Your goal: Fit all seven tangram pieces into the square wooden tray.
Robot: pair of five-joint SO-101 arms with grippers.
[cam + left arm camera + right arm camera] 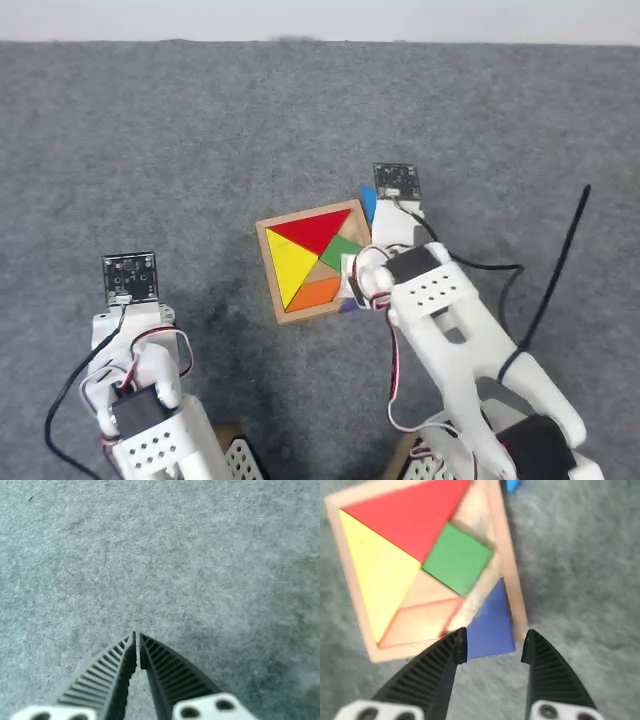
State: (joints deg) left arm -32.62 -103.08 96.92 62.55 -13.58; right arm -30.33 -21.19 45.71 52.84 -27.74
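Grippers, two. Nearest, left gripper (pixel 137 639): jaws closed tip to tip on nothing, over bare grey surface (pixel 150 130), well apart from the tray.

Next, right gripper (pixel 492 647): jaws narrowly parted, straddling the blue triangle (pixel 490 625). One finger touches its edge and the other sits just beside it, so no firm clamp is evident.

Blue triangle: tilted across the tray (pixel 354 580) rim near the arm-side corner, partly inside, not seated.

Tray contents: yellow triangle (pixel 375 575), red triangle (pixel 415 515), green square (pixel 457 557) and orange piece (pixel 420 622), all lying flat. A wood-coloured triangle lies between them; piece or bare floor, not determinable.

Farthest, light-blue piece (pixel 512 485): on the surface just outside the far tray corner.

Step in hand, by judgement: seating the blue triangle in the gap along the rim beside the green square. Next move calls for sliding or lifting it off the rim, turning it to match the gap and pressing it flat. The light-blue piece is left to fetch.
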